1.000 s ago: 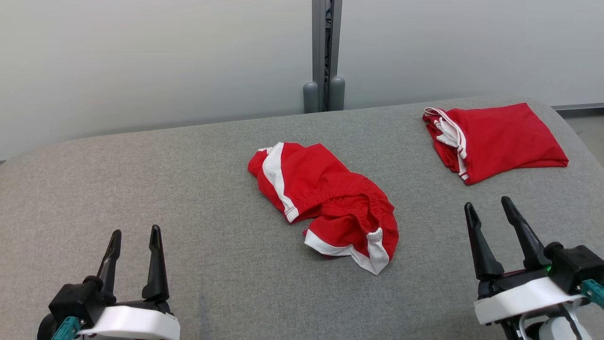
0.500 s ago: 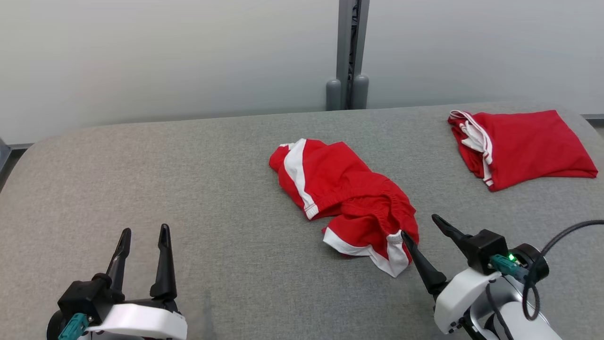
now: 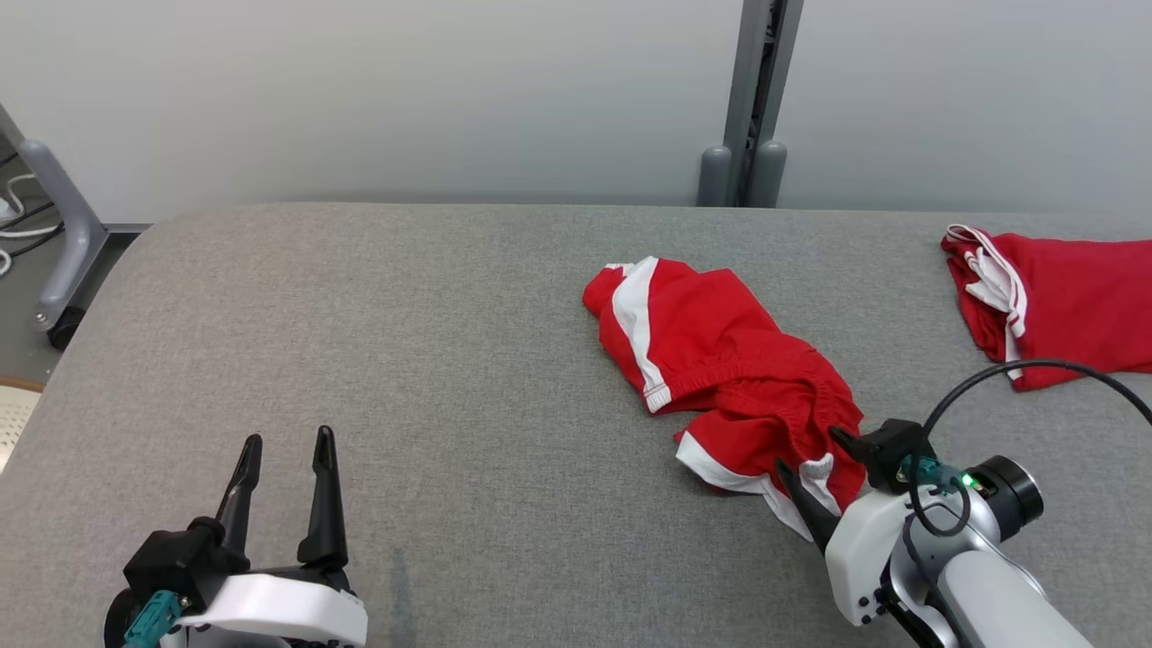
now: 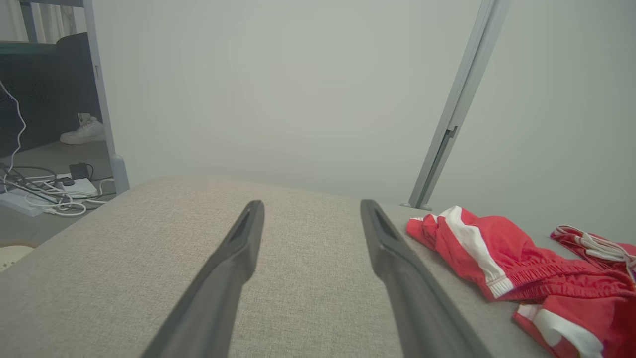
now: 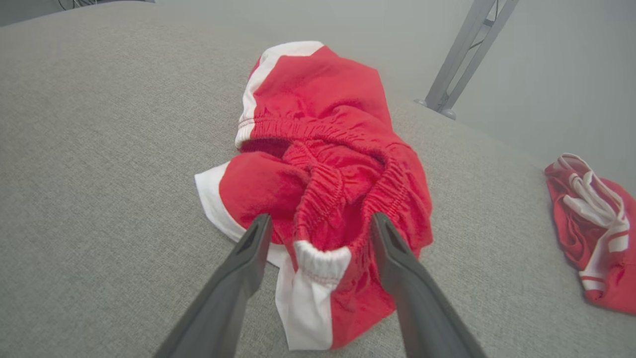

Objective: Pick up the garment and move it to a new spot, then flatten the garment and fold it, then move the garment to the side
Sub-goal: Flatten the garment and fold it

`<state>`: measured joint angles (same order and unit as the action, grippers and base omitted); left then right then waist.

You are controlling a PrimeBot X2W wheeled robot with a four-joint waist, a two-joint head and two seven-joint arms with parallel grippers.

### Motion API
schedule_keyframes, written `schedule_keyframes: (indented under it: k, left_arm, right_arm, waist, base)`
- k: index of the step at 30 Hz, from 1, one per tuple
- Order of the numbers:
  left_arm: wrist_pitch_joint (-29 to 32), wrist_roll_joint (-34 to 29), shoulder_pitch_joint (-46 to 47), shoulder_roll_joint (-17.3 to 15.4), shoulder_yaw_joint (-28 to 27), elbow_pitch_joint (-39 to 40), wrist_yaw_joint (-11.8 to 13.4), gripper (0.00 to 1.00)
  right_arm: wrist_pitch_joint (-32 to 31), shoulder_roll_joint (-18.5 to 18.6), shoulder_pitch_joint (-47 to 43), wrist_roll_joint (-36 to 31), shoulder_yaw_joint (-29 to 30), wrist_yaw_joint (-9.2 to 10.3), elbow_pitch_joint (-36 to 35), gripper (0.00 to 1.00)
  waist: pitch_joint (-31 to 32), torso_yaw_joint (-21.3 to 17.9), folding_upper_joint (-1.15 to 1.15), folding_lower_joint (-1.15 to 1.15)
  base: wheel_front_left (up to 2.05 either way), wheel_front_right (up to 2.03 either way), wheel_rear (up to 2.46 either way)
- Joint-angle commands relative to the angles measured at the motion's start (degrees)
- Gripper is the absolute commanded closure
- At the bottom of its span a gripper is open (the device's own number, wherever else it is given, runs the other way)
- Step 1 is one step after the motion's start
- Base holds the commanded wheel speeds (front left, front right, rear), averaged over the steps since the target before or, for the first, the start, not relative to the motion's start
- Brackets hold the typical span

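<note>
A crumpled red garment (image 3: 720, 360) with white trim and an elastic waistband lies on the grey padded table (image 3: 405, 342), right of centre. My right gripper (image 3: 808, 448) is open at its near end. In the right wrist view the two fingers (image 5: 248, 258) straddle the garment's (image 5: 328, 149) white-edged waistband corner, and whether they touch the cloth I cannot tell. My left gripper (image 3: 289, 436) stands open over bare table at the lower left, far from the garment; between its fingers (image 4: 238, 248) there is nothing, and the garment (image 4: 497, 248) lies off to its right.
A second red garment (image 3: 1071, 306) with white cords lies folded at the table's far right. A grey post (image 3: 756, 99) stands behind the table. A grey stand leg (image 3: 54, 243) and cables (image 4: 44, 194) are on the floor past the left edge.
The head camera has turned left, so the whole picture has slid right. My right gripper has swung in and forward to the garment's near end. The left gripper has shifted a little to the left.
</note>
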<state>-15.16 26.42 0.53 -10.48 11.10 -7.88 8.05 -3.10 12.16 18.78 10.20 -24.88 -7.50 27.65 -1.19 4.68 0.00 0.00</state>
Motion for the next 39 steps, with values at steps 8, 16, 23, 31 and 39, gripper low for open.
schedule_keyframes:
  k: [8,16,23,31,39]
  left_arm:
    - [-0.08,-0.40,1.20,0.35,-0.46,-0.48,-0.50,0.00]
    - [-0.08,-0.64,1.24,0.18,-0.77,-0.69,-0.65,0.00]
    - [0.20,-0.87,1.45,-0.19,-0.34,-0.48,-0.22,0.00]
    - [1.03,-0.55,1.47,-1.26,-0.27,0.49,-0.61,0.00]
    - [1.59,-0.57,2.73,-1.52,0.41,0.36,-0.83,0.00]
  right_arm:
    - [-1.93,-1.31,0.89,-0.53,1.75,0.00,2.54,0.84]
    - [1.00,-3.44,-0.21,2.25,6.13,0.00,1.22,1.00]
    - [7.08,-6.71,-5.13,16.23,15.77,0.00,-2.55,1.00]
    - [10.91,-8.16,-8.64,32.91,25.00,-0.01,-1.68,1.00]
    - [9.96,-9.04,-7.31,47.71,29.36,-0.02,5.01,1.00]
  waist:
    - [-0.55,1.31,0.00,0.00]
    - [-0.74,-0.21,0.00,0.00]
    - [-0.85,-2.77,0.00,0.00]
    - [-1.64,-4.96,0.00,0.00]
    - [-2.38,-5.40,0.00,0.00]
  base:
    - [0.00,0.00,0.00]
    - [0.00,0.00,0.00]
    - [0.00,0.00,0.00]
    - [0.00,0.00,0.00]
    - [0.00,0.00,0.00]
